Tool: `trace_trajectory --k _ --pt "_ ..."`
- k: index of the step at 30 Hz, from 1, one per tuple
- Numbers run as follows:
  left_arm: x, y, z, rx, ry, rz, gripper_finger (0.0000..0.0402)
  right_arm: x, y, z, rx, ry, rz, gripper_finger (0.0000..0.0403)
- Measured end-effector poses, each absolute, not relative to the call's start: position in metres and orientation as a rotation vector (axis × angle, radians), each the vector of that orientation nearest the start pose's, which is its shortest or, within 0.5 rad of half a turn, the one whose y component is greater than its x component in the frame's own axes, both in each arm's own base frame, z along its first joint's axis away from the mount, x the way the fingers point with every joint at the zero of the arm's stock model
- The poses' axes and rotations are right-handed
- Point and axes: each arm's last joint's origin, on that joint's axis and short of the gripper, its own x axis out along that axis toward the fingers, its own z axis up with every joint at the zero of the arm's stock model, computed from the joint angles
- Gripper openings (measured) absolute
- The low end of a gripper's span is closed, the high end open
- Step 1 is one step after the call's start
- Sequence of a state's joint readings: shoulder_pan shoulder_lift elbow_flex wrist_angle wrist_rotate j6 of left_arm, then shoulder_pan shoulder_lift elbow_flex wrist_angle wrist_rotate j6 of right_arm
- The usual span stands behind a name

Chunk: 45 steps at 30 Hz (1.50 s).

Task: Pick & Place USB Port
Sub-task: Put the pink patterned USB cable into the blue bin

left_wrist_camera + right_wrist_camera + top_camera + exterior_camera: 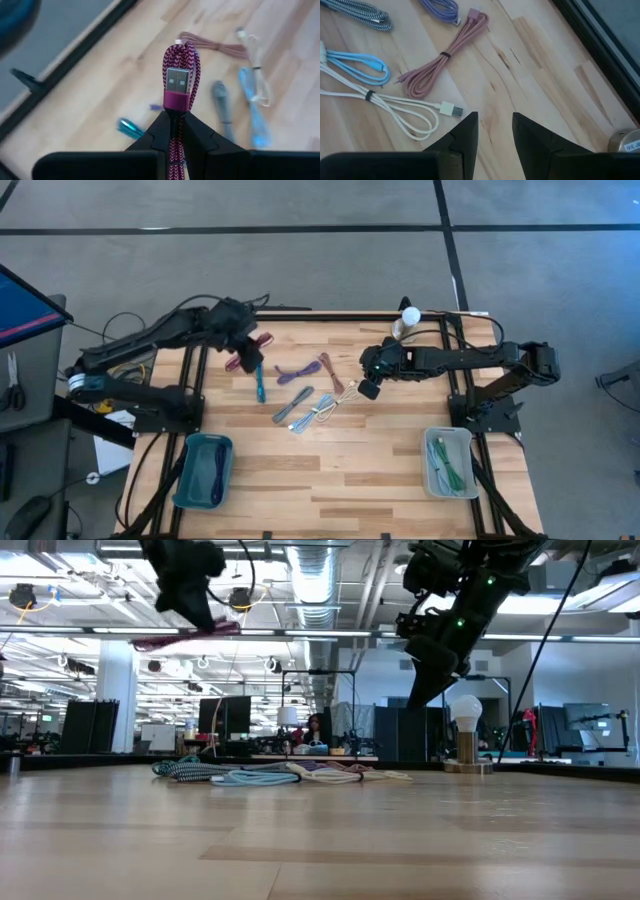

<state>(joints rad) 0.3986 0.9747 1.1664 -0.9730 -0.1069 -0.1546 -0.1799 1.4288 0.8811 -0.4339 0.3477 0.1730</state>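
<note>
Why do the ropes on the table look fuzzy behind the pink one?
In the left wrist view the left claw holds the magenta cable close to the camera, so its plug is sharp while the cables on the table behind blur. In the right wrist view the pink cable and white cable look crisp.

One held magenta cable [178,85], six cables on the table [330,470], two bins [203,471], one lamp [409,317].

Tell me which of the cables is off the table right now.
The magenta braided cable: the left pincer is shut on it and holds it in the air, USB plug showing. The others all lie on the wooden table or in the bins.
</note>
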Motion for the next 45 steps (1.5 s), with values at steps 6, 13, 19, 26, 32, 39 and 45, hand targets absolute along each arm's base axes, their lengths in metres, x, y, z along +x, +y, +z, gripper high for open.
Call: trace_trajectory --k 6,13,19,26,32,39,45 --pt "0.142 0.04 0.358 -0.374 0.784 0.557 0.0025 0.27 -0.058 0.21 0.072 0.943 -0.564 0.0113" --pt "0.147 0.01 0.349 -0.5 0.879 0.508 0.0025 0.27 -0.058 0.209 0.075 0.943 -0.564 0.0113" --pt "0.16 -0.017 0.341 -0.522 0.928 0.468 0.0025 0.27 -0.058 0.21 0.076 0.943 -0.563 0.0113" --pt "0.159 -0.045 0.332 -0.618 0.995 0.541 0.0025 0.27 -0.058 0.209 0.074 0.944 -0.563 0.0113" --pt "0.155 -0.071 0.328 -0.653 0.962 0.56 0.0025 0.27 -0.058 0.209 0.073 0.944 -0.563 0.0113" --pt "0.154 -0.095 0.321 -0.625 0.949 0.565 0.0025 0.27 -0.058 0.209 0.073 0.944 -0.563 0.0113" --pt "0.155 -0.108 0.314 -0.607 0.977 0.565 0.0025 0.269 -0.058 0.209 0.074 0.951 -0.564 0.0113"
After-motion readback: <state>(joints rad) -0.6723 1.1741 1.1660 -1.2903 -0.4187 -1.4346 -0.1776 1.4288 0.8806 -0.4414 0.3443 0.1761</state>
